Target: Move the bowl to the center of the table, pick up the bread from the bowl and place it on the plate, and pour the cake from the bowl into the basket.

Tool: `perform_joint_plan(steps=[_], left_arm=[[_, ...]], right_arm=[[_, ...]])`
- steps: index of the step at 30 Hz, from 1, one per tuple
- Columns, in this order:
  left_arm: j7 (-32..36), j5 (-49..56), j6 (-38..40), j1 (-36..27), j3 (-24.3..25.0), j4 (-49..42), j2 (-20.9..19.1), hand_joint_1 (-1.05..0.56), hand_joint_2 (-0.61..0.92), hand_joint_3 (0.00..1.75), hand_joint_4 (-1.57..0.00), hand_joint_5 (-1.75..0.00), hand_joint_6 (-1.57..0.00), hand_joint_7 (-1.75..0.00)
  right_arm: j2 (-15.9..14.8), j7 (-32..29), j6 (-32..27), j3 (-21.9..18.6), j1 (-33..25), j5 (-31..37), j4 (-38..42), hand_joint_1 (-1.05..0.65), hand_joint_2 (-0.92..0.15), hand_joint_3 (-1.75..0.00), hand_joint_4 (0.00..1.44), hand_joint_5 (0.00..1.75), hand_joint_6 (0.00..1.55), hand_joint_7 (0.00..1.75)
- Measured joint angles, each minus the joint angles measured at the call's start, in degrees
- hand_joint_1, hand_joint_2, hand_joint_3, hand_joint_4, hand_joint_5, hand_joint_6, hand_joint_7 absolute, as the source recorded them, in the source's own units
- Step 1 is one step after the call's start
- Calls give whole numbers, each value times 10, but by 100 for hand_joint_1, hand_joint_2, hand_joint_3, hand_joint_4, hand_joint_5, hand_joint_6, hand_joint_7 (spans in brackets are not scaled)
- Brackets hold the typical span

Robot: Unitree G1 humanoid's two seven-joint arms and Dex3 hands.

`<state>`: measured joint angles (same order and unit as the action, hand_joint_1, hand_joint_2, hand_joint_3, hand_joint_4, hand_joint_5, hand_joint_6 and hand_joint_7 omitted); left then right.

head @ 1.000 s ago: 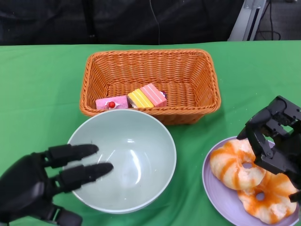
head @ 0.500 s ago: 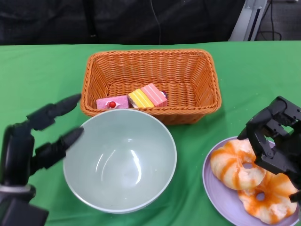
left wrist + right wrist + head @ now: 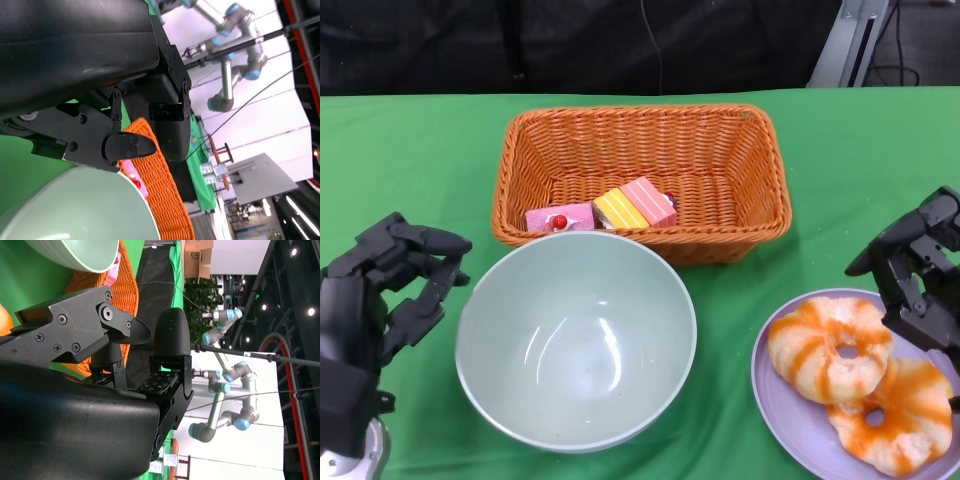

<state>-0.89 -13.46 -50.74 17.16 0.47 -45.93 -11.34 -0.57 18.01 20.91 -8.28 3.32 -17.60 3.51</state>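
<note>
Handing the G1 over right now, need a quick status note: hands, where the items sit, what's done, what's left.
Left hand: holds nothing, fingers curled, beside the pale green ceramic bowl, not touching it.
Right hand: holds nothing, above the far edge of the lilac round plate.
Bowl: empty, upright, mid-table in front of the orange wicker basket.
Bread: two orange-glazed ring breads lie on the plate.
Cake: pink and yellow cake pieces lie in the basket.
Done: bowl moved, bread plated, cake poured.
Left: nothing visible; probably just pull both arms back.
</note>
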Motion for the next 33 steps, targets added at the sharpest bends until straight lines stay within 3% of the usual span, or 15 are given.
perform_joint_plan(steps=[5,10,22,33], left_arm=[[-101,-54,27,-10,34,33,17,-9,91,40,-81,-153,-84,-117],[-145,-66,36,-30,56,67,33,-12,92,33,-81,-154,-84,-122],[-157,-54,91,-72,67,165,88,-12,92,32,-79,-153,-83,-122],[-146,-8,102,-84,68,182,101,-10,92,39,-74,-162,-80,-127]], right_arm=[[-2,3,13,-9,10,-1,13,-10,-74,-83,76,162,68,127],[-10,20,14,-11,11,-7,23,-11,-73,-82,78,161,69,124],[-13,37,25,-14,12,-8,43,-11,-76,-75,80,155,71,119],[-12,37,33,-13,12,-3,43,-11,-77,-71,79,156,71,121]])
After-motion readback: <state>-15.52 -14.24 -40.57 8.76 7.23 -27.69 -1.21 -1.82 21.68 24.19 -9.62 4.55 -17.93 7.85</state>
